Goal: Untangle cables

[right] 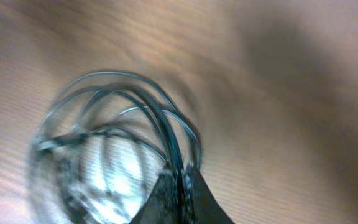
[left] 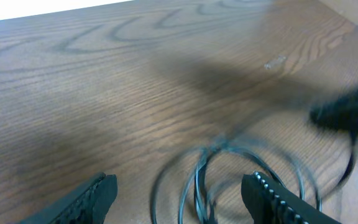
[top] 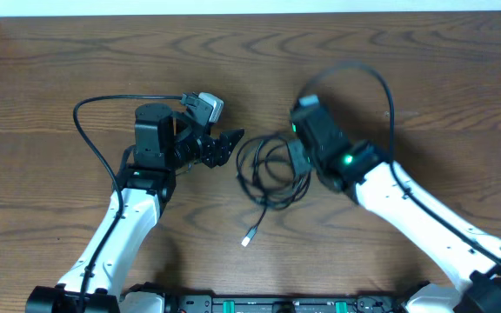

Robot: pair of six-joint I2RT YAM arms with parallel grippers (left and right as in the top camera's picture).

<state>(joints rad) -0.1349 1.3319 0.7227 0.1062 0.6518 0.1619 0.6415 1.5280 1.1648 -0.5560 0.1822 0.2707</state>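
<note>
Your right gripper (right: 180, 196) is pinched on several strands of the cables (top: 272, 167), coiled between it and your left gripper (top: 230, 146), which sits wide apart. Pull now and the whole bundle probably drags or cinches tighter.

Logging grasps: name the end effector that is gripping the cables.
The right end effector: its fingers are pinched shut on the cables. The left end effector is wide open, holding nothing.
</note>
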